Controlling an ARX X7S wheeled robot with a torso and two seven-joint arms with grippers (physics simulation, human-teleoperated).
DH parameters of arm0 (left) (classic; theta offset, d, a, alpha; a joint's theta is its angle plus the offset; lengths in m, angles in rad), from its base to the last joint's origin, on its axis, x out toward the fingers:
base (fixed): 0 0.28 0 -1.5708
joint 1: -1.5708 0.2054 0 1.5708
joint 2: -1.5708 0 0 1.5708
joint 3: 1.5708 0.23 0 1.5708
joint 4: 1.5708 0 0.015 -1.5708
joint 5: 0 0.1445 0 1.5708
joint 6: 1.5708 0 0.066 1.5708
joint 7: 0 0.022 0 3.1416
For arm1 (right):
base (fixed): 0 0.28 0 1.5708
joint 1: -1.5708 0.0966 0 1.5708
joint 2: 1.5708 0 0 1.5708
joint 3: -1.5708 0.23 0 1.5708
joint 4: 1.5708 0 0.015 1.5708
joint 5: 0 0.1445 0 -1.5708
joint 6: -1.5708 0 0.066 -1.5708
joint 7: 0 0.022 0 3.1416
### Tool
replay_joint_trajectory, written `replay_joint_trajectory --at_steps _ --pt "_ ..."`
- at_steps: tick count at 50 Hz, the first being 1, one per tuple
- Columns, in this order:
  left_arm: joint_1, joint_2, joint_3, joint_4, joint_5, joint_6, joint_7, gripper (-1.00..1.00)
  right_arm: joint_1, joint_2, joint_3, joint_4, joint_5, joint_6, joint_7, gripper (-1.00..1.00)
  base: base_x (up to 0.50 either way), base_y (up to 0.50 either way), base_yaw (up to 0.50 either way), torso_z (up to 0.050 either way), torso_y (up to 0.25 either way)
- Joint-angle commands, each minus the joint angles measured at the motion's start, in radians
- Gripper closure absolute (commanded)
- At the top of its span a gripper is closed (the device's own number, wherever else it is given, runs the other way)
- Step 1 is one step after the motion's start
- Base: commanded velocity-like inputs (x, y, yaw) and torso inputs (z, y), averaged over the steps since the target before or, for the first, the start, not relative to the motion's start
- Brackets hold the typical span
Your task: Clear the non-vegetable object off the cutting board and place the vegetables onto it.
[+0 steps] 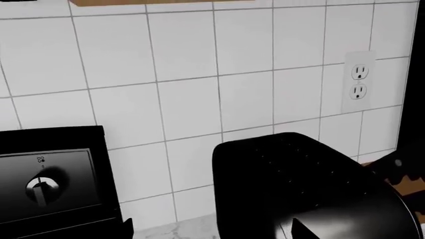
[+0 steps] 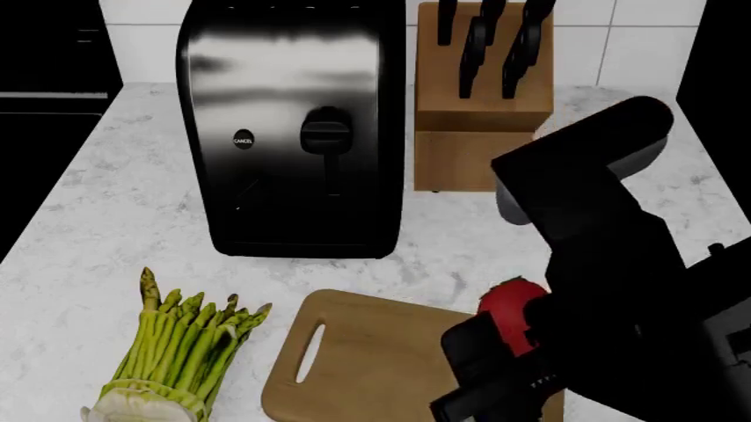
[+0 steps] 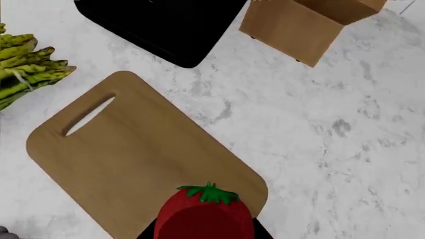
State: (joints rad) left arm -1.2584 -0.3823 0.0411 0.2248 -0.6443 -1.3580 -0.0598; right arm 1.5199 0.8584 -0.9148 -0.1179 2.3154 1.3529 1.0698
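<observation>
Asparagus (image 2: 176,352) lies on the white marble bench (image 2: 105,220) at your near left, just beside the cutting board (image 2: 375,360) but not on it, so that vegetable is yet to be placed; the garlic shows at the near end of the asparagus. Right of the bundle, the board sits at the near middle with its handle slot toward the asparagus and most of its face bare. At its right end the red fruit (image 2: 511,308) sits at the board's edge with your right gripper (image 2: 499,369) around it; the head view suggests the dark fingers (image 2: 470,347) are closing on it, and in the right wrist view the fruit (image 3: 204,216), green calyx up, fills the space just ahead of the camera, but you cannot tell whether the fingers are clenched on it or only flanking it. I would judge the first step, clearing the fruit, as under way and not done. Your left gripper is not in view; its camera looks at the tiled wall and a wall outlet (image 1: 359,82). For writing, the toaster (image 2: 299,132) at the far middle carries a small round button marked "CANCEL"; the knife block (image 2: 481,114) to its right shows no label.
</observation>
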Motion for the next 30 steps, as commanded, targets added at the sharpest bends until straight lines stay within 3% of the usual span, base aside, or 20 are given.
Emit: replay_joint_trajectory --at_steps 1,17,30 --pt "-0.010 -0.001 0.006 -0.001 -0.008 0.001 -0.001 -1.00 0.007 0.105 0.016 -0.013 -0.027 0.000 0.018 1.00 0.00 0.00 0.00 0.000 0.000" --pt "-0.016 -0.006 0.009 -0.008 -0.012 0.010 -0.005 -1.00 -0.038 0.213 0.043 0.023 -0.156 0.027 -0.038 1.00 0.00 0.00 0.00 0.000 0.000" --pt "-0.018 -0.007 -0.001 -0.009 -0.021 0.006 -0.015 -1.00 -0.162 0.260 0.096 -0.007 -0.306 -0.060 -0.165 1.00 0.00 0.00 0.00 0.000 0.000"
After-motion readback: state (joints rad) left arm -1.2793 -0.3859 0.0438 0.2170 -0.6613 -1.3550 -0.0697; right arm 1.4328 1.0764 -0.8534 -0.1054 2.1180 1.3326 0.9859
